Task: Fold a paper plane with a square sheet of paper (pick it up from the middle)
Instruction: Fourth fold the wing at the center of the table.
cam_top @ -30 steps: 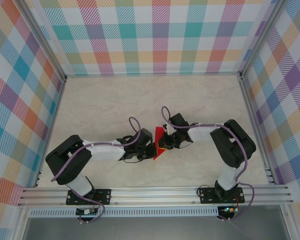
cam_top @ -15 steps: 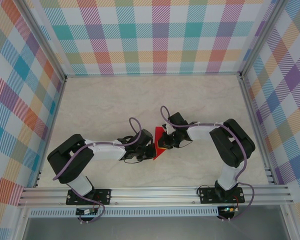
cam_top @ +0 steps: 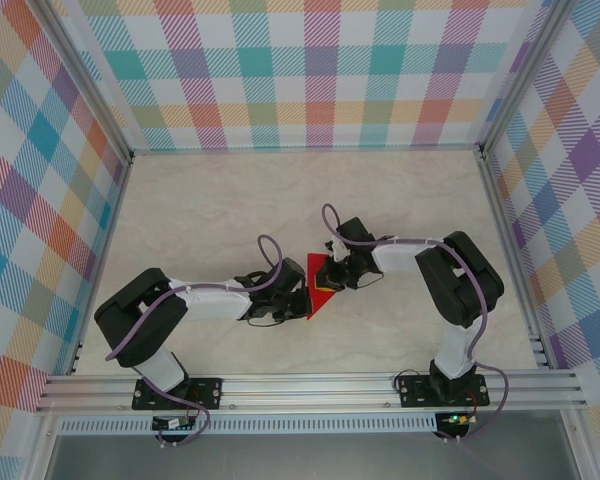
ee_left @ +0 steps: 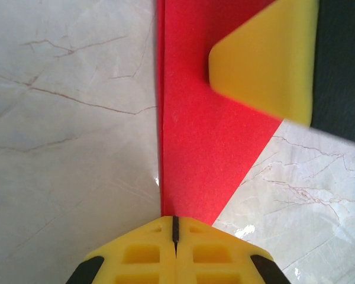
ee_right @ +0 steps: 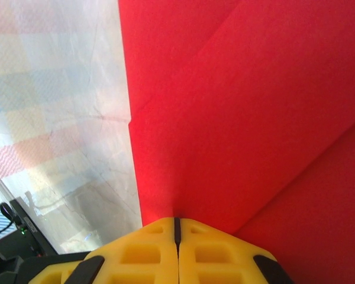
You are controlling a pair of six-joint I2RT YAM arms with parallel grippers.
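Red paper (cam_top: 318, 281) sits just on the near side of the table's middle, pinched between the two arms. The left gripper (ee_left: 174, 228) has its jaws pressed together on the narrow near-left end of the sheet. The right gripper (ee_right: 177, 228) is likewise closed tight on its right side. Whether the sheet rests on the table (cam_top: 210, 210) or hangs just above it, I cannot tell.

With both ends clamped, any pull apart could tear so thin a sheet at a pinch or along a crease. A push together would likely buckle it and leave a stray fold. If one grip lets go early, the layers may spring open or slide on the slick tabletop.

The paper looks matte, plain and thin. From the left wrist it tapers to a triangle with a sharp straight fold down its left side. From the right wrist, diagonal creases cross overlapping layers. The fingers (ee_left: 142, 255) are yellow moulded plastic with hollow pockets and blunt tips. The table is glossy and pale, veined like marble.
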